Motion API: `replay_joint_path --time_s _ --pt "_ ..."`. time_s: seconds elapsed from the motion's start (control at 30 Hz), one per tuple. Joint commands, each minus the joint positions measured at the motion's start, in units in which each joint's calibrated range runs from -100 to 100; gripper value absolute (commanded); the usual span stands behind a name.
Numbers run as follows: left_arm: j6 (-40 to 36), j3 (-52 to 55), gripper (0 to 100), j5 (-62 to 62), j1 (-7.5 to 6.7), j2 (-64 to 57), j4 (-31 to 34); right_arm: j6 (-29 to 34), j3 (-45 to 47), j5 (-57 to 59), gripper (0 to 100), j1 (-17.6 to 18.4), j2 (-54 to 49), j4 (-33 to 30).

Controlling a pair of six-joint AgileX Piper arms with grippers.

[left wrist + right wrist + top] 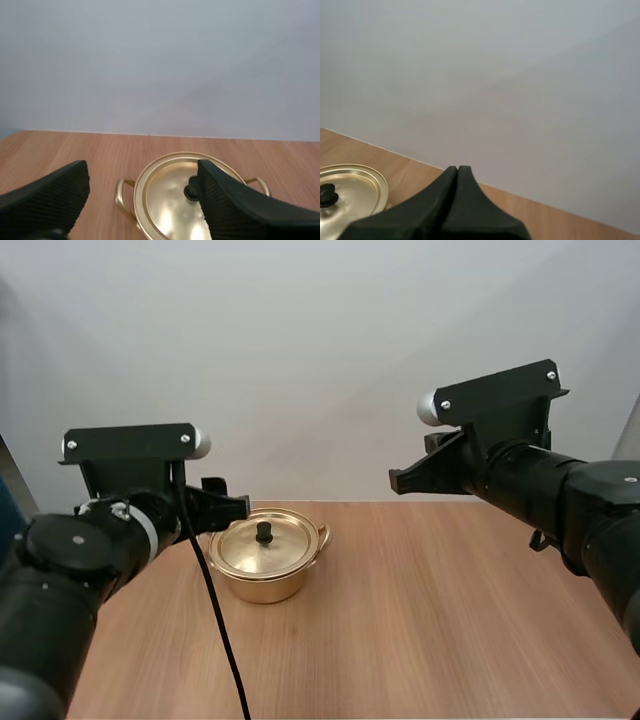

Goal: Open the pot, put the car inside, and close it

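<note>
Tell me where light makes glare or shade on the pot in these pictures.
High view: the lid shines softly, the pot darkens toward its base. Left wrist view: pale glare patches beside the knob. Right wrist view: the lid's rim gleams.

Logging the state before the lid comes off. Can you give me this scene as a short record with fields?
container: gold pot, upright on the wooden table
cover: lid on the pot, black knob on top
left arm: left gripper open, facing the pot, holding nothing
right arm: right gripper shut on nothing, raised above the table right of the pot
</note>
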Motion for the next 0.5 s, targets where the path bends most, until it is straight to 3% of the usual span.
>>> replay_joint_path --time_s 0.0,0.1,0.23,0.33,0.47 --pt "0.0 2.5 100 -0.7 -0.34 -33.6 -0.2 -1.3 1.3 -5.4 0 0.0 -1.4 0.1" --pt "0.0 3.6 100 -9.8 -2.61 -33.6 -0.2 -1.3 3.1 -10.7 0 0.0 -2.3 0.1" --pt "0.4 7.5 100 -32.5 -6.29 -33.7 1.8 -4.1 5.0 -9.9 0 0.0 -2.3 0.1" --pt "0.4 12.5 100 -47.3 -7.77 -35.2 2.3 -4.4 5.1 -5.7 0 0.0 -2.3 0.1" --pt "1.1 21.3 100 -46.0 -9.08 -35.2 3.1 -4.3 5.1 -2.7 0 0.0 -2.3 0.8"
